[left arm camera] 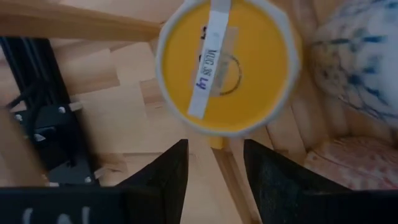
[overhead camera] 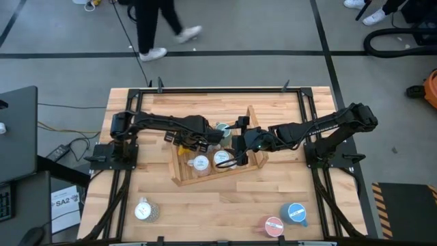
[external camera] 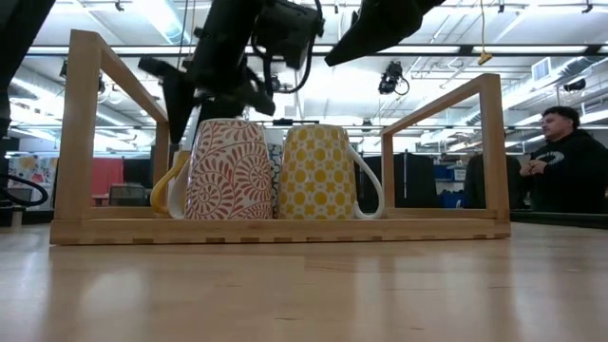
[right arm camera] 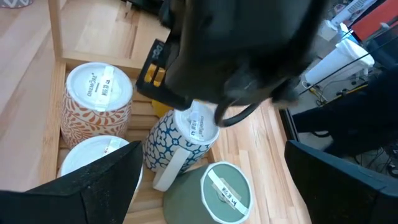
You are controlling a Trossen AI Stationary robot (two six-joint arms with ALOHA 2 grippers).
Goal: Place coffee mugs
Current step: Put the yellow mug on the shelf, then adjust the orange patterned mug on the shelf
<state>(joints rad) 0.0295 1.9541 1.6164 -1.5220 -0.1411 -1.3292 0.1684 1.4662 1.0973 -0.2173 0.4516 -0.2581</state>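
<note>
Left gripper fingers spread just off inverted yellow mug in wooden rack, likely releasing it; right gripper wide open

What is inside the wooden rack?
Upside-down mugs stand in the wooden rack: a red leafy mug, a yellow dotted mug, a blue-and-white mug, a green mug and a yellow mug. The arms cover part of the rack.

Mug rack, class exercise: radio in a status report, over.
Left gripper open above yellow-bottomed mug, upside down in wooden rack. Right gripper open over rack. Three mugs outside rack near table's front edge. Nothing blocking.
</note>
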